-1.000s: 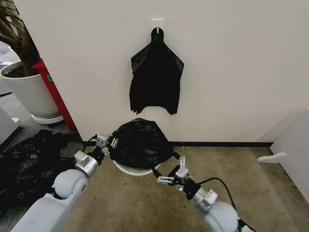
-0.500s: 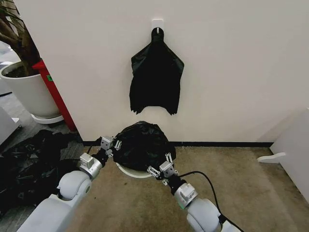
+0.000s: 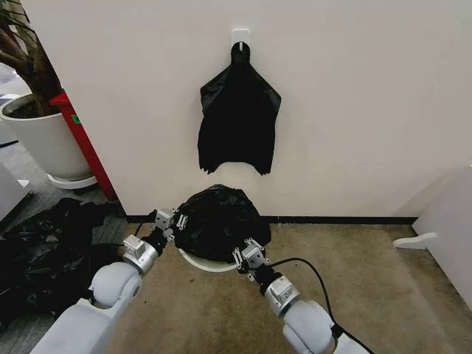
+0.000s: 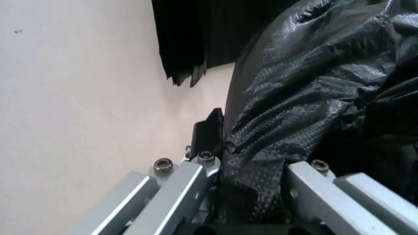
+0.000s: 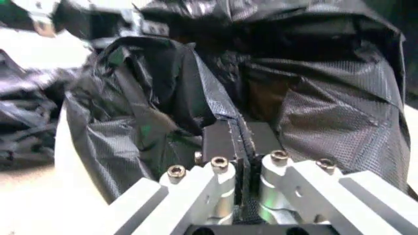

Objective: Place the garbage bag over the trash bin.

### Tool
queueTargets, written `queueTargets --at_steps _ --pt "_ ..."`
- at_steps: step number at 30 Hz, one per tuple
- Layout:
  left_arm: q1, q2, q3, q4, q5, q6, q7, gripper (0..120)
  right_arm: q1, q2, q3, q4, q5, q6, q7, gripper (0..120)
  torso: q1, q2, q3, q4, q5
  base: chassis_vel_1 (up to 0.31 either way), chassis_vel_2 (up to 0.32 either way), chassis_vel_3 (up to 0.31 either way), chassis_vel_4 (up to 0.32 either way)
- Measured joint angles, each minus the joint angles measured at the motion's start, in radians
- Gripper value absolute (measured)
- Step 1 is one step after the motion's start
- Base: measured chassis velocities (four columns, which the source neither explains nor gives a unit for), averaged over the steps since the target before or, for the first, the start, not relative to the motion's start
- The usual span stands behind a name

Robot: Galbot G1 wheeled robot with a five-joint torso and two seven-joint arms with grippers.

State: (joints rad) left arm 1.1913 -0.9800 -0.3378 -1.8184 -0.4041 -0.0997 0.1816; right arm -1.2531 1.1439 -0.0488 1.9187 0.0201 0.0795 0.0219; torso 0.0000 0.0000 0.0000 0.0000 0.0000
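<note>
**Both claws pinching the bag at the bin**

The garbage bag (image 3: 217, 221) bulges over the trash bin (image 3: 200, 262) on the floor by the wall. The left claw (image 3: 171, 220), arm reaching forward, is clamped on its left edge; the right claw (image 3: 249, 252) is closed on its near right fold.

No readable text — no labels, numbers, signs.
</note>
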Motion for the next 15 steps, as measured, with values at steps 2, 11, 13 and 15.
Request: queueTargets --at_steps 2,11,13,15 --pt "0.001 0.0 -0.003 -0.003 -0.002 0.001 -0.001 4 -0.004 -0.004 0.009 -0.01 0.006 0.037 -0.022 0 0.0 0.0 0.0 0.0 0.0 0.0 0.0 0.0 0.0" --pt "0.009 0.009 -0.028 -0.051 -0.069 0.028 -0.013 4 -0.027 -0.019 0.07 -0.153 0.084 0.329 -0.308 0 0.0 0.0 0.0 0.0 0.0001 0.0 0.0 0.0 0.0" --pt "0.014 0.012 -0.031 -0.063 -0.085 0.036 -0.016 4 -0.026 -0.014 0.08 -0.194 0.092 0.384 -0.373 0 0.0 0.0 0.0 -0.0001 0.0001 0.0 0.0 0.0 0.0" --pt "0.017 0.015 -0.034 -0.071 -0.092 0.04 -0.018 3 -0.024 -0.01 0.089 -0.225 0.102 0.427 -0.436 0 0.0 0.0 0.0 0.0 0.0001 0.0 0.0 0.0 0.0"
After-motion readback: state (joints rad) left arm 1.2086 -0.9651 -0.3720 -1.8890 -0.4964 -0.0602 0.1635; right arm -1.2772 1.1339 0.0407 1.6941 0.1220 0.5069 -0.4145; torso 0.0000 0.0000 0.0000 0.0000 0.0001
